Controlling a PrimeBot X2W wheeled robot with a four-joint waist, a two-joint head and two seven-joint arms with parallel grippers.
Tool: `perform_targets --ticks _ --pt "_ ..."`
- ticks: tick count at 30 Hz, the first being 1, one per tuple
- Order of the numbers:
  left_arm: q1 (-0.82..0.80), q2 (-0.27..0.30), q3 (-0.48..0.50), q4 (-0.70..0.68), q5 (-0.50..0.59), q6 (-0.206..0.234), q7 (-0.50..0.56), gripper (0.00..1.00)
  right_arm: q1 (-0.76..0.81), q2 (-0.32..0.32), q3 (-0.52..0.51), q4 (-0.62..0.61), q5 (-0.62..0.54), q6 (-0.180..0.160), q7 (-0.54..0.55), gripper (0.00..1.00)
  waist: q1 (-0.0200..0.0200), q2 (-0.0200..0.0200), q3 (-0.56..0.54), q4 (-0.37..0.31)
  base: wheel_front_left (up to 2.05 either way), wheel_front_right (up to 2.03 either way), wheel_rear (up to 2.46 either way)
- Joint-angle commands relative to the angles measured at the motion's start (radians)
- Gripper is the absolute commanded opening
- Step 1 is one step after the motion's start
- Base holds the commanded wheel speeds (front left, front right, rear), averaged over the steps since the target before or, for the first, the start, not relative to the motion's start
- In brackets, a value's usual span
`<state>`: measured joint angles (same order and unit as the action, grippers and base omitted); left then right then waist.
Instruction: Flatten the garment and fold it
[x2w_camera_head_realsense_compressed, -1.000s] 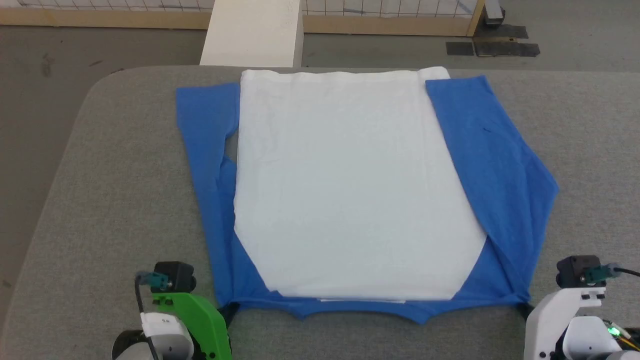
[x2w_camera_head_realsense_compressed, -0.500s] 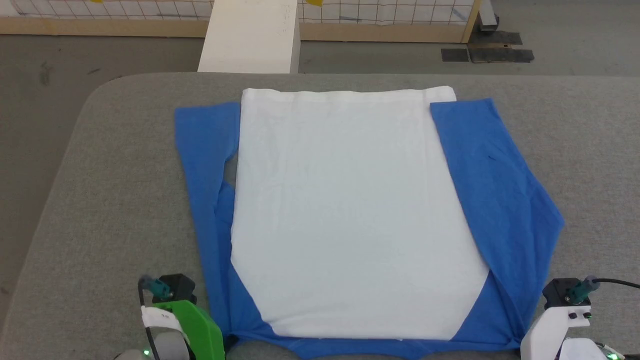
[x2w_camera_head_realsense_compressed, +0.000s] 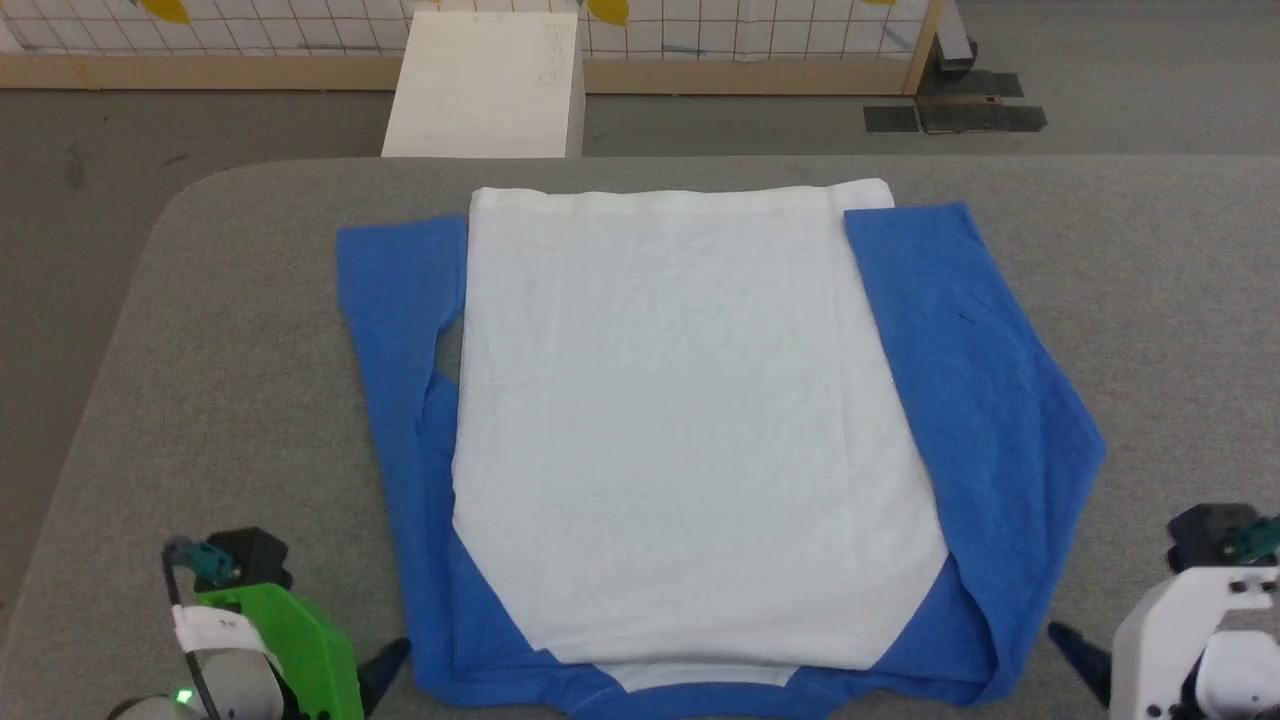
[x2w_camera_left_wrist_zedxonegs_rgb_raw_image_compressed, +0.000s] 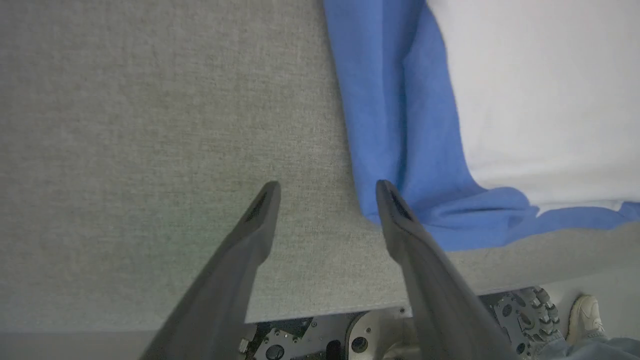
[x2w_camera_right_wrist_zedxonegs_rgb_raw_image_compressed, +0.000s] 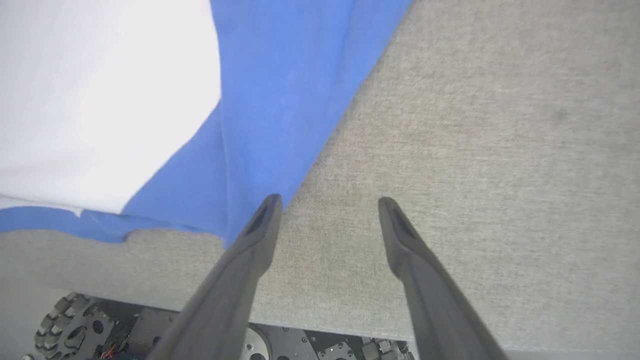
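The garment (x2w_camera_head_realsense_compressed: 680, 430) lies spread flat on the grey table (x2w_camera_head_realsense_compressed: 1150, 300), white body up, its hem at the far side and its blue shoulders nearest me. Its blue sleeves run along both sides. My left gripper (x2w_camera_head_realsense_compressed: 385, 668) stands open just left of the near left blue corner. In the left wrist view the left gripper (x2w_camera_left_wrist_zedxonegs_rgb_raw_image_compressed: 327, 190) holds nothing, and one finger lies at the edge of the garment's blue cloth (x2w_camera_left_wrist_zedxonegs_rgb_raw_image_compressed: 400, 125). My right gripper (x2w_camera_head_realsense_compressed: 1075, 645) is open just right of the near right corner. The right wrist view has the right gripper (x2w_camera_right_wrist_zedxonegs_rgb_raw_image_compressed: 330, 202) empty beside the garment's blue cloth (x2w_camera_right_wrist_zedxonegs_rgb_raw_image_compressed: 280, 100).
A white box (x2w_camera_head_realsense_compressed: 485, 85) stands on the floor beyond the table's far edge, before a wooden-framed wire fence (x2w_camera_head_realsense_compressed: 700, 75). Bare grey table lies left and right of the garment. A person's shoe (x2w_camera_left_wrist_zedxonegs_rgb_raw_image_compressed: 585, 310) sits by my wheeled base below the near edge.
Both grippers have opened and let go of the garment's near corners, each moving outward from the cloth. The head camera has shifted, so the whole picture has moved.
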<state>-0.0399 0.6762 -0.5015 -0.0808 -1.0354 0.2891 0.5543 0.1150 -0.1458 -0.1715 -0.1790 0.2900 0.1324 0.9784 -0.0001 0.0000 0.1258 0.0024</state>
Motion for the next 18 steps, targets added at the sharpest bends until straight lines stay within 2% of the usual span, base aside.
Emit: perform_targets --ticks 1,4,7,9,12,16,18 --pt "0.014 0.018 0.015 -0.035 -0.002 0.012 0.003 1.0 -0.028 -0.007 -0.021 -0.033 0.017 -0.002 0.015 1.0 0.0001 0.0 -0.004 -0.002 0.0 0.0 0.0" --pt "0.015 0.049 0.071 -0.107 -0.006 0.045 -0.017 1.0 -0.078 -0.013 -0.082 -0.098 0.041 -0.002 0.041 1.0 0.0001 0.0 -0.006 -0.004 0.0 0.0 0.0" --pt "-0.005 0.048 0.151 -0.143 0.013 0.058 -0.119 1.0 -0.154 -0.011 -0.142 -0.124 0.037 -0.002 0.023 1.0 0.0001 0.0 0.004 -0.004 0.0 0.0 0.0" --pt "-0.029 0.006 0.224 -0.153 0.008 0.039 -0.238 1.0 -0.219 -0.011 -0.182 -0.12 0.013 -0.002 -0.011 1.0 0.0001 0.0 0.024 -0.001 0.0 0.0 0.0" --pt "-0.067 -0.028 0.298 -0.13 0.049 -0.018 -0.426 1.0 -0.337 0.004 -0.22 -0.082 -0.022 -0.002 -0.08 1.0 0.0001 0.0 0.074 0.003 0.0 0.0 0.0" --pt "-0.13 -0.063 0.342 -0.079 0.133 -0.105 -0.658 1.0 -0.495 -0.002 -0.223 0.004 -0.073 -0.002 -0.155 1.0 0.0001 0.0 0.173 0.016 0.0 0.0 0.0" --pt "-0.166 -0.097 0.368 -0.054 0.168 -0.123 -0.763 1.0 -0.575 -0.006 -0.213 0.053 -0.094 -0.002 -0.173 1.0 0.0001 0.0 0.23 0.025 0.0 0.0 0.0"
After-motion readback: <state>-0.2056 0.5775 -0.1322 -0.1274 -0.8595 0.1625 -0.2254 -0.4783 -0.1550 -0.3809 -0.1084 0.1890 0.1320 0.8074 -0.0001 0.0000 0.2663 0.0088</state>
